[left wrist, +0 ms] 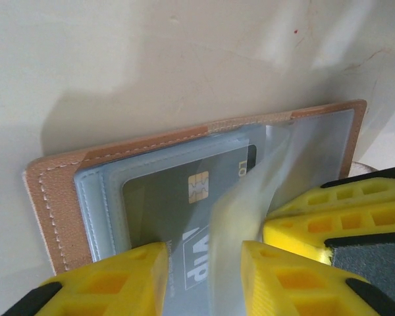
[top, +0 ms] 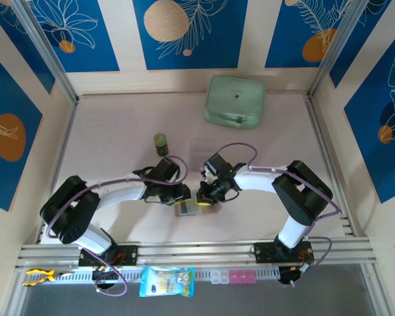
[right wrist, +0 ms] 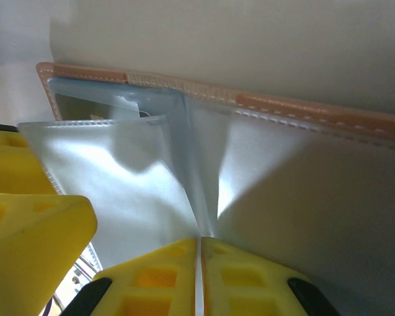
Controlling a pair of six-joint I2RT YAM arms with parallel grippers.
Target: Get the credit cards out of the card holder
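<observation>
My left fingers [left wrist: 112,280] stand a little apart over the open card holder [left wrist: 59,197], and I see nothing clamped between them. Their tips are close over the credit card [left wrist: 178,204], which lies flat in its pocket, its chip and pale lettering showing through the plastic. My right fingers [right wrist: 250,276] are pressed together on a leaf of the clear sleeve [right wrist: 138,191], lifting it off the pocket beneath. The holder itself lies open on the worktop [left wrist: 151,59], between the two arms and towards the near edge. My worry is the plastic: the lifted leaf curls into the gap between the left fingers, so if I close now I judge I may pinch film rather than card, or both together. The card shows me no free edge, so a pinch could slide off it. And I see nothing pinning the holder except that thin leaf; a hard pull could drag the whole thing along, or slip the sleeve out of the right fingers.
</observation>
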